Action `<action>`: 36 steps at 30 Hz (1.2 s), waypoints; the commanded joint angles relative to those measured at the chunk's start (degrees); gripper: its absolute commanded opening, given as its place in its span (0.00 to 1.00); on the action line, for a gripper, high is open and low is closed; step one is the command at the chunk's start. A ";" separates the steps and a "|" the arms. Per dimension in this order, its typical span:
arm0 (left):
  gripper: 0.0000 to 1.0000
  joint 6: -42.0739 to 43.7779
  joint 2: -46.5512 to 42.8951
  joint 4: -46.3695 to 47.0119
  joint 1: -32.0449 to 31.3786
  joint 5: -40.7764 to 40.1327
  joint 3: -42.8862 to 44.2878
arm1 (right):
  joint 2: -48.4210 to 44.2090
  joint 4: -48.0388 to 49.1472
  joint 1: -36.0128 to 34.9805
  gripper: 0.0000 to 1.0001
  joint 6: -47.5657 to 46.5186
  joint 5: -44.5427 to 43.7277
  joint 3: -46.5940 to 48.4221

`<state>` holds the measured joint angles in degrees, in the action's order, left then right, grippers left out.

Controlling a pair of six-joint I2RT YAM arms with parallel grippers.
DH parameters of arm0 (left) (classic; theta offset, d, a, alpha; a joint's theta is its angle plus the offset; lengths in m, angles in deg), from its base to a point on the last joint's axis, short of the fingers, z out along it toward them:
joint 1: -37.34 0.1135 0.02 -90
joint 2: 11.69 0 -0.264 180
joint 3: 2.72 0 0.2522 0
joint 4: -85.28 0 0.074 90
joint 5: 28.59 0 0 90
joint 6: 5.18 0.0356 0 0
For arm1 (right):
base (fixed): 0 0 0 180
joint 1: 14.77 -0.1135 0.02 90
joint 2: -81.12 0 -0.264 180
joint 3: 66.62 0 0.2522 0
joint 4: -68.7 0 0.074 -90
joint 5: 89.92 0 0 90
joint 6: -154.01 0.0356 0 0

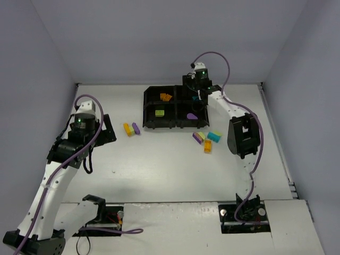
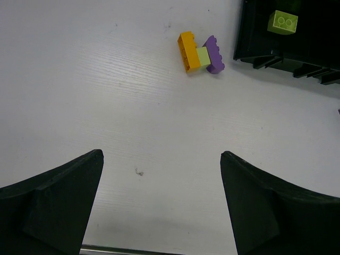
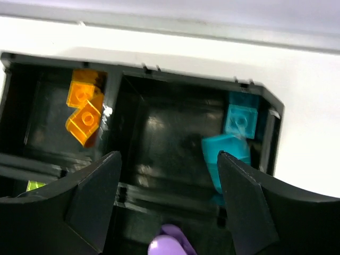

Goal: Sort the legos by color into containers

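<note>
The left arm rises from its base, bends at the elbow and leans forward. The left pincer hangs with its fingers spread wide, nothing between them. Over on the other side, the right arm reaches far out, wrist tipped downward. The right pincer has its fingers parted too, gripping nothing.
</note>
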<state>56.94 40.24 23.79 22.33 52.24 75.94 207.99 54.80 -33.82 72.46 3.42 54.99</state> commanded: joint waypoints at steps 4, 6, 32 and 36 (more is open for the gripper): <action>0.85 1.07 0.64 3.07 -0.20 0.82 3.38 | -19.25 2.60 0.42 0.68 2.18 -5.52 -13.61; 0.85 1.33 0.90 3.60 -0.20 1.08 3.56 | -23.66 2.69 0.33 0.67 3.59 -7.54 -22.36; 0.85 1.25 2.75 5.54 -0.29 5.13 3.83 | -48.83 2.60 -4.51 0.61 22.05 -9.84 -67.25; 0.85 1.16 2.40 5.19 -0.20 5.13 3.56 | -44.00 4.18 -4.77 0.56 22.31 -10.01 -66.46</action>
<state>57.73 43.03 27.09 22.33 57.13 76.95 162.09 55.61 -38.17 93.48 -5.96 -12.92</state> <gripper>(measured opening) 0.848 0.578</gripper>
